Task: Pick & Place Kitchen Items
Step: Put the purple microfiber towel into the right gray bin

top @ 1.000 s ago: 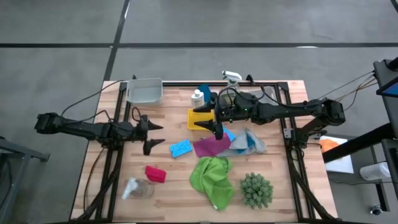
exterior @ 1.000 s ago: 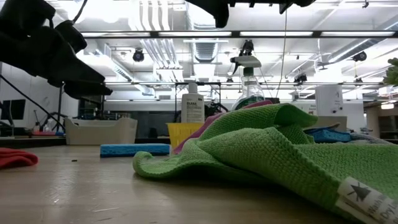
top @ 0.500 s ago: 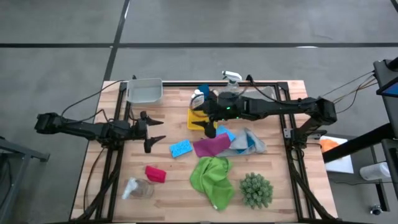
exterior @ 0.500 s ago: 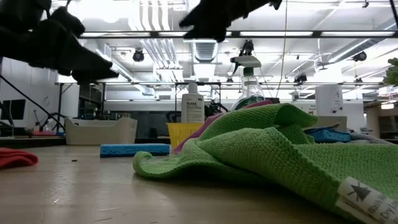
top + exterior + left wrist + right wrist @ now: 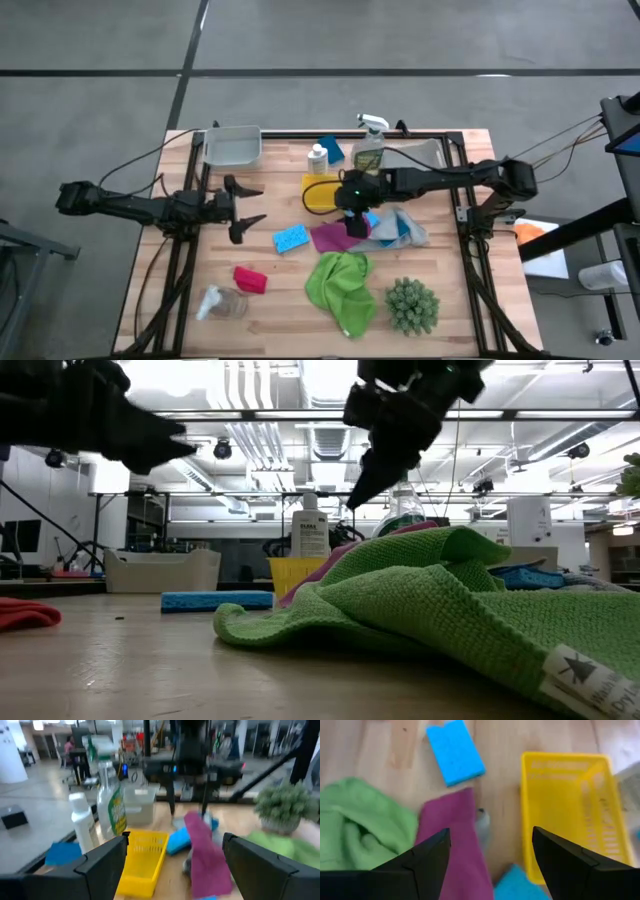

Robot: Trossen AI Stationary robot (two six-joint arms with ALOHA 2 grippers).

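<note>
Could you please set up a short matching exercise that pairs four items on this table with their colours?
Things:
1. sponge lying alone on the bare wood
2. tray under the right arm
3. cloth beside the spiky plant
4. cloth near the clear jar

Colours:
A. red
B. yellow
C. bright blue
D. green

Pairs: 1-C, 2-B, 3-D, 4-A

Grey floor (image 5: 100, 40) – bright ceiling lights (image 5: 250, 385), wooden table (image 5: 275, 290).
</note>
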